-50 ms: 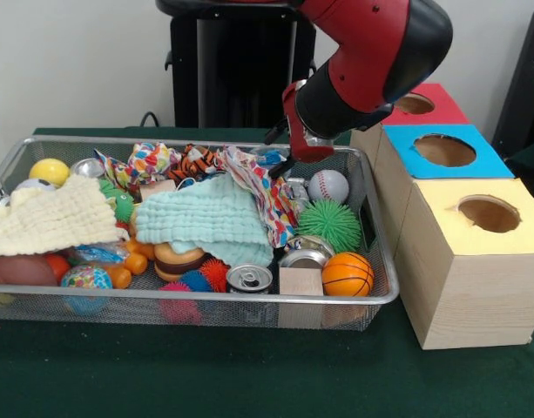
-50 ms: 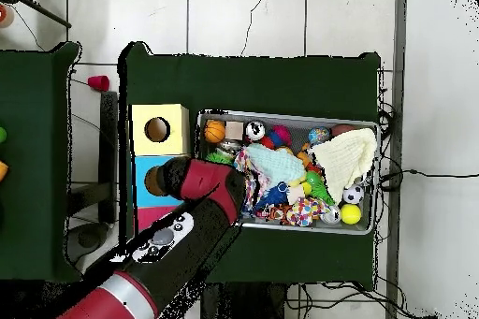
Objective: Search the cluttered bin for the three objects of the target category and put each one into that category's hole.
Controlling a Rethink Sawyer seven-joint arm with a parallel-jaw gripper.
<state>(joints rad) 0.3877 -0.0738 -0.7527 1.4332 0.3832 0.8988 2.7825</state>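
Hand point(image 1: 284, 161) hangs over wire bin point(image 1: 375, 261) far right corner, near baseball point(image 1: 328, 185); you cannot tell its grip. Three hole boxes, yellow box point(image 1: 476, 261) nearest, stand beside bin on desk point(image 1: 249, 374).

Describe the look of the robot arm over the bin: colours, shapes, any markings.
The arm is built of thick rounded segments with glossy red shells and black joint sections between them. In the front view its lower end narrows to a red collar with a silvery ring and dark gripper fingers at the wrist. From overhead, the arm shows a grey-white panel with round dark buttons and a pale band near the base. The gripper can be seen in the front view.
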